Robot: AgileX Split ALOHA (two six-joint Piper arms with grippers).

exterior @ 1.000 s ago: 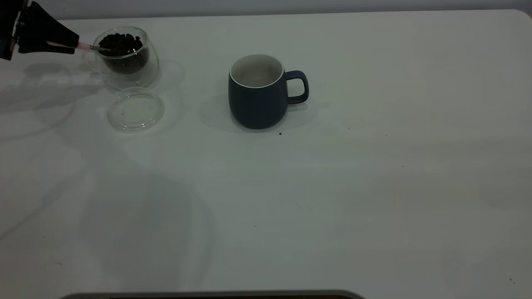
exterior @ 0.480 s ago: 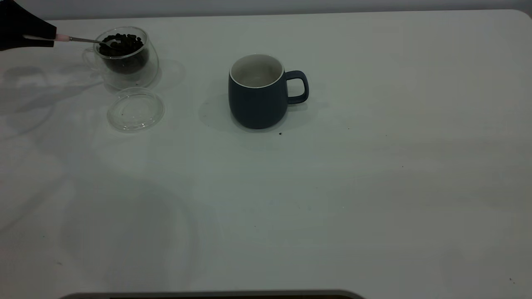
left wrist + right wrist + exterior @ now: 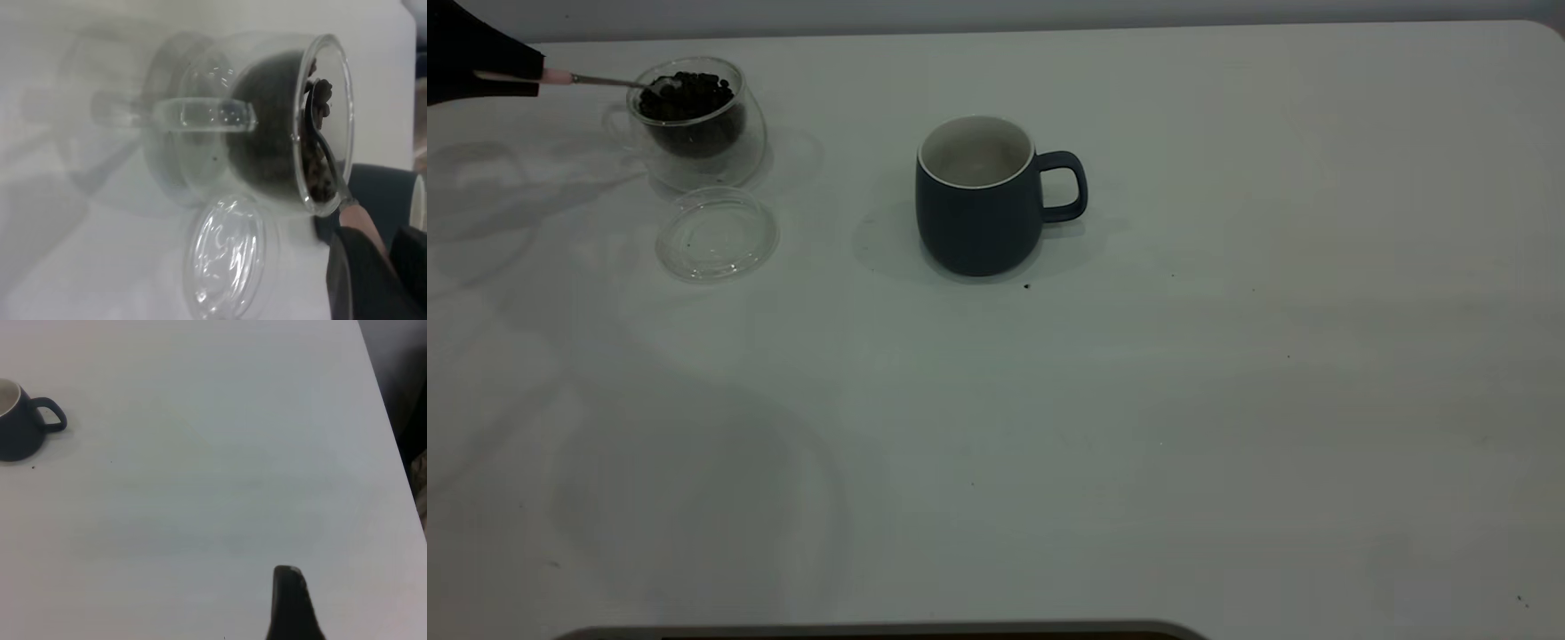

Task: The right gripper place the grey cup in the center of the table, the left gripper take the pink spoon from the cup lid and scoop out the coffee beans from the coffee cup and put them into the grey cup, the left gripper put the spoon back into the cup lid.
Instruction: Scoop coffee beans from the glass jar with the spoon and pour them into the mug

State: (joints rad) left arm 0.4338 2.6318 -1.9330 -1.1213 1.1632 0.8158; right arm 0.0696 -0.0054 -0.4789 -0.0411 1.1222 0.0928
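Table [image 3: 1227, 400]: we see a plain white top that fills nearly the whole exterior frame, with a rounded corner at upper right and a few tiny dark specks, one just below the mug.
Room: we see only a narrow grey band along the top edge behind the table and a dark strip at the bottom edge.
Shadows: we note soft grey shadows across the left and lower left of the surface.
Grey cup [image 3: 978, 200]: upright slightly above and left of frame centre, handle toward the right, white inside; we see no beans in it.
Coffee cup [image 3: 694, 120]: upright in the upper left, well apart from the grey cup.
Cup lid [image 3: 718, 235]: flat on the table just below the coffee cup, close to its base; nothing lies on it.
Left gripper [image 3: 516, 76]: at the upper left edge, clamped on the pale handle of the pink spoon [image 3: 583, 80].
Spoon bowl: over the rim of the coffee cup, among the coffee beans [image 3: 689, 93]; in the left wrist view we see beans lying in it.
Right gripper [image 3: 290, 607]: one dark finger shows in its wrist view over bare table, far from the mug; we cannot tell how the jaws stand.
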